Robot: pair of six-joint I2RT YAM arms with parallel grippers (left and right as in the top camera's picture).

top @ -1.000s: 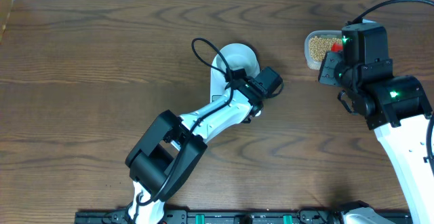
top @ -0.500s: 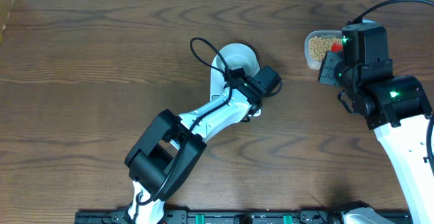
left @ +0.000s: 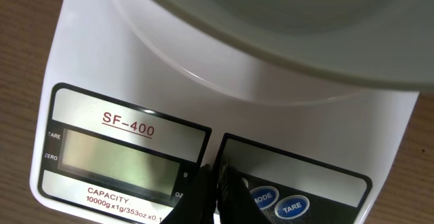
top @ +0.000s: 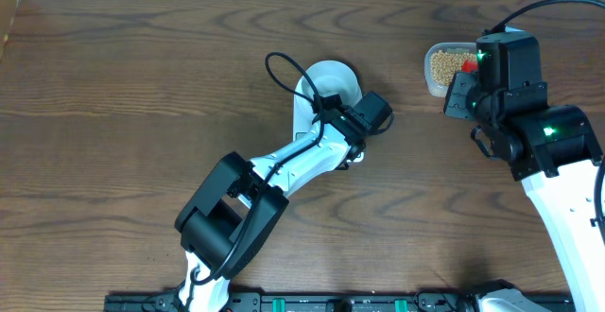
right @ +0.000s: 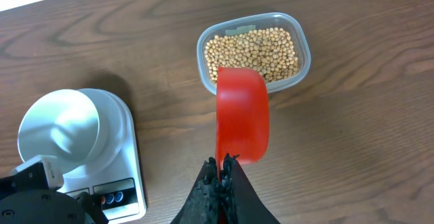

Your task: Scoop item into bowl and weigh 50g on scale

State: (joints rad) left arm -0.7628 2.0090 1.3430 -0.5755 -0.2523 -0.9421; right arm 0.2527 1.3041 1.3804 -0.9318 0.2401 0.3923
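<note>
The white bowl (top: 333, 80) stands on the white scale (left: 88, 47), its inside bare in the right wrist view (right: 57, 125). My left gripper (left: 217, 175) is shut, its tips pressed on the scale's front panel between the blank LCD (left: 115, 153) and the MODE and TARE buttons (left: 278, 202). Tan beans (right: 252, 47) fill a clear plastic tub (top: 437, 66) at the back right. My right gripper (right: 222, 163) is shut on the handle of a red scoop (right: 242, 112), which hangs just in front of the tub, over its near edge.
The left arm (top: 274, 175) lies diagonally across the brown wooden table from the front edge to the scale. The right arm (top: 539, 142) stands at the right side. A black rail (top: 312, 303) runs along the table's front edge.
</note>
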